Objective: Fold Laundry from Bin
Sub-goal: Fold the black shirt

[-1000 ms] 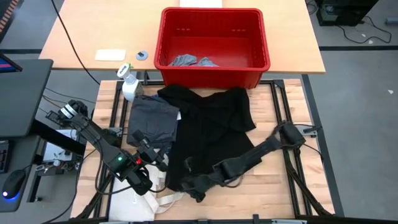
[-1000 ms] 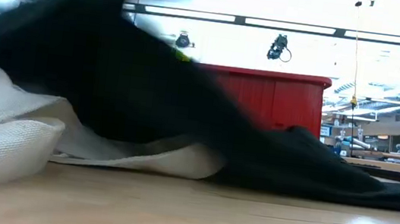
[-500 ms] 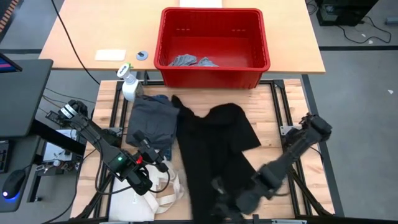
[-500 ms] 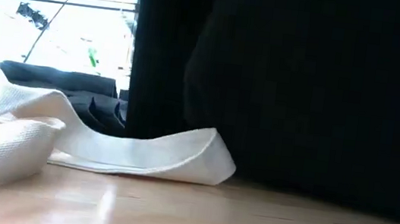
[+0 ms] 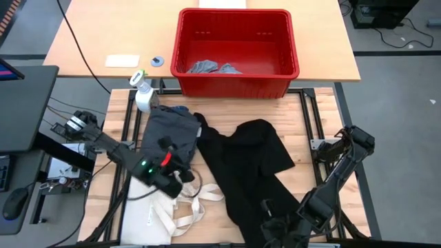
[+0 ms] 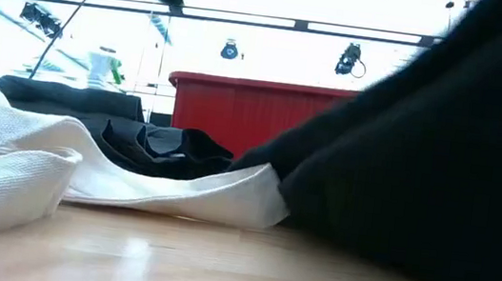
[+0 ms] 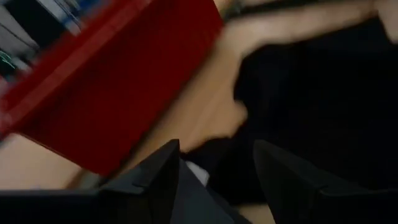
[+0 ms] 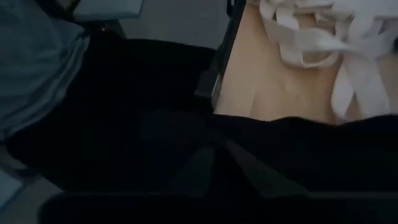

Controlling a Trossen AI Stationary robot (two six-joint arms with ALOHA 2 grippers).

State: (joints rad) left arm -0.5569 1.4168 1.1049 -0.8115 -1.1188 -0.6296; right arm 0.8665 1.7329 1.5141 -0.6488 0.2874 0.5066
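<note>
while large black piece (image 5: 248, 162) is lying spread on table, we are gripping its near edge with right gripper (image 5: 275, 226), jaws narrow. left gripper (image 5: 180, 180) is hovering part-open, empty, beside dark grey piece (image 5: 169, 134). light grey pieces (image 5: 210, 67) are waiting in bin (image 5: 236, 84); dark grey piece looking folded.

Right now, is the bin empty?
No. Small grey pieces lie on the floor of the red bin; most of it is bare.

1 bin (image 5: 238, 52), 1 tote bag (image 5: 165, 217)
</note>
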